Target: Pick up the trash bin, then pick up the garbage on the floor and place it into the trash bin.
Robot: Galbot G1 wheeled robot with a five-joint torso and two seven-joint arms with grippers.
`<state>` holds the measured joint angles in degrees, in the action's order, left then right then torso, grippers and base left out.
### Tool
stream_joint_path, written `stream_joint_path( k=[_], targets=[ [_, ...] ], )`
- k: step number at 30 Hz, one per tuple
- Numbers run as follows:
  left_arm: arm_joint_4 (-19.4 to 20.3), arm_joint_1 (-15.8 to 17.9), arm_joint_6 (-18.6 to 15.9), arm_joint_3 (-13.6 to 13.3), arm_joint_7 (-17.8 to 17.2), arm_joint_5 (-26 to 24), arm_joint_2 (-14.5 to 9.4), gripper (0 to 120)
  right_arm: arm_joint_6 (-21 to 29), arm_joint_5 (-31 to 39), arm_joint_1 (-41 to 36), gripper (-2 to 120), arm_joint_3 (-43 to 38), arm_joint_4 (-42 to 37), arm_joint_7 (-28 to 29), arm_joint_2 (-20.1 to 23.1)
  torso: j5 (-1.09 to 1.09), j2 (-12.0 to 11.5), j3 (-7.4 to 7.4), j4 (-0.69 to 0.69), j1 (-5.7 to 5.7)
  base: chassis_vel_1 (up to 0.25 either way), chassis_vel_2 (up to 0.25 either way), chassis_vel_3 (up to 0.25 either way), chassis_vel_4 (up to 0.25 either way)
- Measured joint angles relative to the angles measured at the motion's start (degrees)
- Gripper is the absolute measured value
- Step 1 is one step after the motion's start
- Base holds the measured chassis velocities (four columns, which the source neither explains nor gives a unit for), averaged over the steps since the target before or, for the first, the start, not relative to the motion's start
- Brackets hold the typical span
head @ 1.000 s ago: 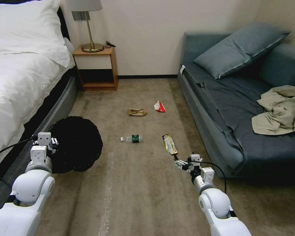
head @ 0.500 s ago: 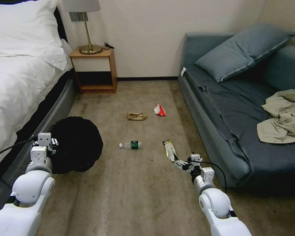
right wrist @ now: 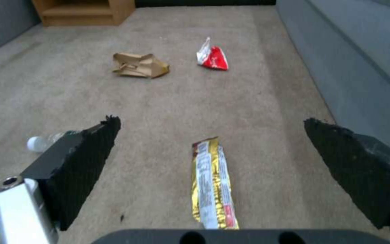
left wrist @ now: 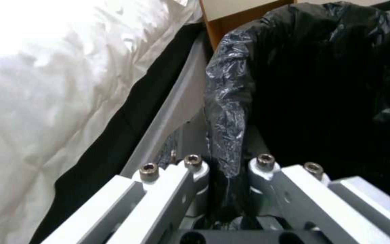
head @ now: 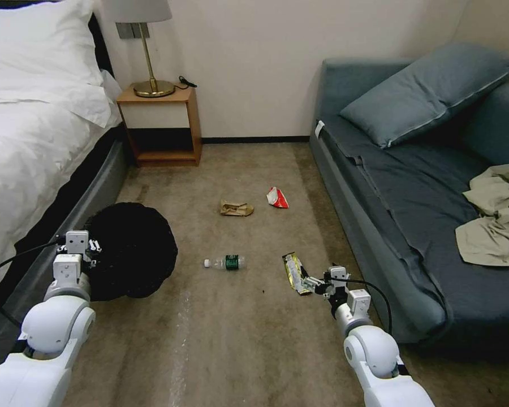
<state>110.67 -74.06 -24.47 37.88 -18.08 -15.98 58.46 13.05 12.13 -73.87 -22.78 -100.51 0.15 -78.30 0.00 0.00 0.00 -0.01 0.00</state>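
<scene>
The gold snack wrapper [right wrist: 213, 184] lies flat on the carpet [head: 237, 339], a long crinkled foil strip whose long axis runs near to far. The right gripper [head: 311, 281] hangs just above its near end, and the wrist view shows its two black wedge-shaped pads [right wrist: 86, 159] spread wide, one on each side of the wrapper and touching nothing.

To the wrapper's left lies the clear bottle [head: 225, 262] on its side, green label in the middle, white cap pointing left. Farther off sit the crumpled brown paper bag [head: 236, 208] and, to its right, the red-and-white packet [head: 277, 198].

At the near left, the left gripper [left wrist: 228, 169] is clamped on the rim of the trash bin [head: 131, 249], a fold of glossy, wrinkled black bag pinched between its metal fingers [left wrist: 195, 169]. The round bin sits beside the bed [head: 34, 147], its opening facing the camera.

A grey-blue sofa [head: 413, 215] bounds the right side.
</scene>
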Motion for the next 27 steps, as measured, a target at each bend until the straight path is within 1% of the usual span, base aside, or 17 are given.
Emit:
stream_joint_path(
  k=[27],
  targets=[
    [-0.76,-0.08,0.56,0.13,0.12,0.04,0.07,5,0.0,-0.64,0.64,100,0.82,1.37,-0.24,-0.16,0.0,0.0,0.0,0.01,0.0,-0.105,0.108,0.1,-0.107]
  ],
)
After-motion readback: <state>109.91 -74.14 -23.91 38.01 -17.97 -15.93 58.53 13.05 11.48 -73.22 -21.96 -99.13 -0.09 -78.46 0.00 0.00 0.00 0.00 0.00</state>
